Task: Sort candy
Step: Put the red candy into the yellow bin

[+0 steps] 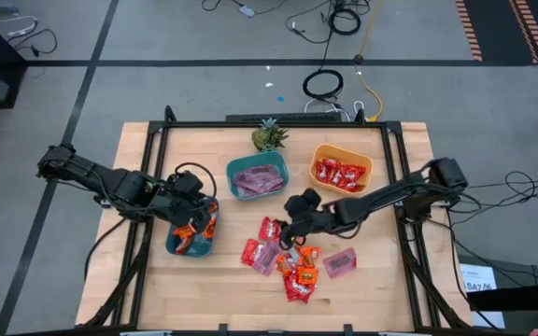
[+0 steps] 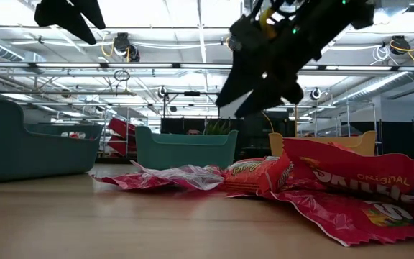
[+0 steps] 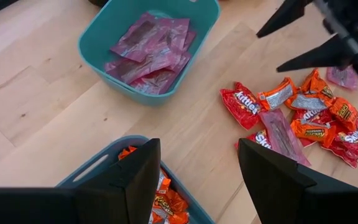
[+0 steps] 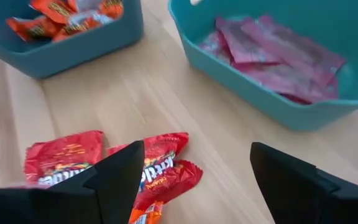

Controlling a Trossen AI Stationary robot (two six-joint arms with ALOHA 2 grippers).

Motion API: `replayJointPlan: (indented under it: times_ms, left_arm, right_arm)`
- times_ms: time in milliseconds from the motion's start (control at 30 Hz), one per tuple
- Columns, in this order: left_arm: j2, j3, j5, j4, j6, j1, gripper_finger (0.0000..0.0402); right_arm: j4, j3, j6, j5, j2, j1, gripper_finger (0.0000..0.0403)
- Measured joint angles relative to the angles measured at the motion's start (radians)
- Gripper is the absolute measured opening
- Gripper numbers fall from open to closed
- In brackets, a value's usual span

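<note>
Hanging open and empty over the loose candy (image 1: 283, 261), the right gripper (image 1: 292, 233) looked ready to grab a red pack for sorting.

Candy (image 1: 292, 263) – red, orange, pink – teal bowls (image 1: 258, 177)
</note>
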Motion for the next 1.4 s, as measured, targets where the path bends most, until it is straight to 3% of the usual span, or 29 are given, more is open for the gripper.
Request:
replayJointPlan:
  times_ms: [167,367,767,933,1167,1333,1400]
  left_arm:
    - [0.000,0.000,-0.001,-0.001,0.002,0.000,0.0224]
    - [0.000,0.000,-0.002,-0.004,0.001,0.000,0.0224]
    - [0.000,0.000,-0.003,-0.049,0.001,0.000,0.0224]
    - [0.000,0.000,-0.003,-0.052,0.002,0.000,0.0224]
    - [0.000,0.000,-0.003,-0.052,0.001,0.000,0.0224]
    - [0.000,0.000,-0.003,-0.052,0.000,0.000,0.0224]
    - [0.000,0.000,-0.003,-0.052,-0.001,0.000,0.0224]
  right_arm:
    - [0.070,0.001,-0.025,-0.014,0.087,0.000,0.0286]
    - [0.245,0.002,-0.211,-0.105,0.188,0.000,0.0286]
    - [0.282,0.005,-0.148,-0.105,0.294,-0.033,0.0264]
    - [0.294,0.005,-0.176,-0.111,0.296,-0.037,0.0215]
    - [0.280,0.004,-0.207,-0.111,0.275,-0.037,0.0092]
    - [0.252,0.001,-0.270,-0.110,0.189,-0.037,0.0013]
    - [0.244,0.001,-0.292,-0.110,0.141,-0.037,0.0006]
